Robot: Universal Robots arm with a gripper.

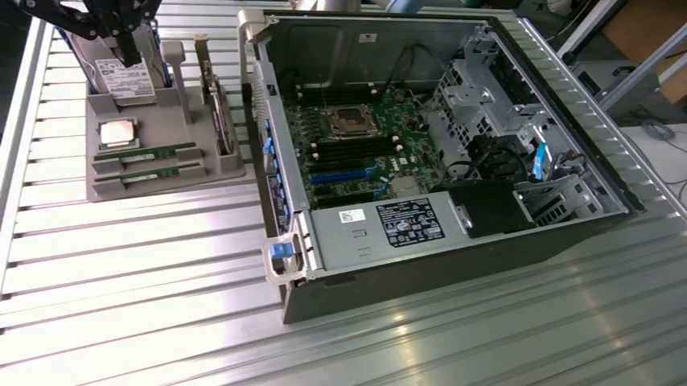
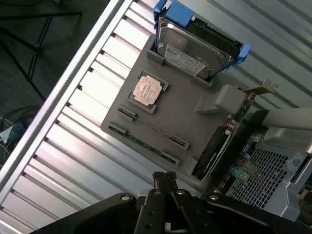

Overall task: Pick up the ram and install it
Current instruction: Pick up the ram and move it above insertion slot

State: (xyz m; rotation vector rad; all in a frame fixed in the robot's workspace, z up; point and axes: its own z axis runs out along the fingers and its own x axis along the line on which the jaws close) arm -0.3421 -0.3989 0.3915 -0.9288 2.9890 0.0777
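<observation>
Single arm stationed over a grey moulded plastic parts holder [image 1: 161, 125] on a ribbed aluminium worktop [image 1: 140, 265]. The ram, a long, thin green memory stick with black chips [image 1: 145, 150], stands on edge in a clipped slot of the holder, just beside a square silver processor chip [image 1: 116, 133]. A look-alike second stick [image 1: 150, 171] sits in the parallel slot on the ram's other side. Neither stick has been lifted.

The dark gripper [image 1: 129, 55] is fully closed and has hold of nothing. It hangs high above the holder's end that carries both sticks, apart from the boxy hard drive with white label [image 1: 124, 80].

Hazards, as judged: with the jaws together the gripper cannot straddle the thin stick, so a descent in this state would likely strike its top edge or the slot clips. The two sticks lie close and look the same, so a small sideways error could catch the wrong one or foul both. The processor chip, just beside the holder's stick slots, could also be knocked.

Pose: the arm reaches in over the holder with the gripper pointing steeply down; the wrist view looks onto the holder's upper face. The open black computer case [image 1: 322, 301] with its green motherboard [image 1: 355, 165] lies on the holder's other flank.
</observation>
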